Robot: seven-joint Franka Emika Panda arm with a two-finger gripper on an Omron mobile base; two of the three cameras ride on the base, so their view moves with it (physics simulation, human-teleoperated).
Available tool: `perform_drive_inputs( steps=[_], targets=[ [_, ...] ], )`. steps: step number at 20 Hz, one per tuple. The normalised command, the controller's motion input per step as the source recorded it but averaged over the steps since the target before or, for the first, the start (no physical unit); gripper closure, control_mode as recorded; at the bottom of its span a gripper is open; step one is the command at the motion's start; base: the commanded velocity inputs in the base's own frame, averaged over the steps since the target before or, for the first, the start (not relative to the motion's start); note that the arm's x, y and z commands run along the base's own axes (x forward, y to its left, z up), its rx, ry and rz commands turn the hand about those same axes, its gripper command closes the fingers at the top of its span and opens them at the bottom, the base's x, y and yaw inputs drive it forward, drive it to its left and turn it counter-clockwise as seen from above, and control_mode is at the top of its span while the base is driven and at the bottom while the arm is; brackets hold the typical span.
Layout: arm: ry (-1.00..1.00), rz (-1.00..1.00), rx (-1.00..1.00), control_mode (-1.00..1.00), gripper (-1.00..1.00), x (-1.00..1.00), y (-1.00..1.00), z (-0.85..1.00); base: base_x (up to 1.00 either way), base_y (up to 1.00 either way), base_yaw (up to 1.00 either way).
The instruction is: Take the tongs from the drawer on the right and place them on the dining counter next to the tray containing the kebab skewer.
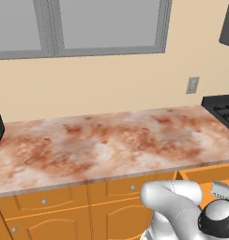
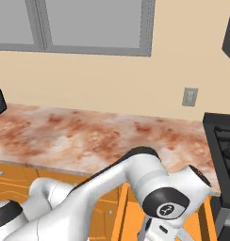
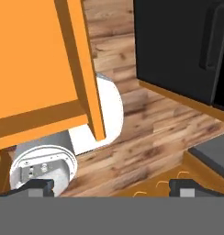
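we see the drawer [image 3: 38, 64] pulled out, orange floor bare where visible, its side wall running down the middle of the hand view. the gripper [image 3: 111, 188] hangs just beside that drawer's corner, over wooden floor [image 3: 146, 133], jaws spread wide, nothing between them. in the left base view a light-grey utensil end, likely the tongs [image 1: 223, 189], lies in the open drawer's right part, under the marbled worktop [image 1: 102, 145]. a black oven front [image 3: 178, 46] stands right of the drawer.
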Motion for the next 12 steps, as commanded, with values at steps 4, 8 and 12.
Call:
perform_drive_inputs(
  steps=[4, 8, 12],
  targets=[
    [-0.43, 0.03, -0.48, -1.0, -1.0, 0.04, 0.75, 0.77, 0.0, 0.0, 0.0],
    [-0.14, 0.09, -0.21, -1.0, -1.0, 0.0, 0.26, 0.11, 0.0, 0.0, 0.0],
    [0.0, 0.01, -0.16, -1.0, -1.0, 0.16, 0.23, 0.0, 0.0, 0.0, 0.0]
  ],
)
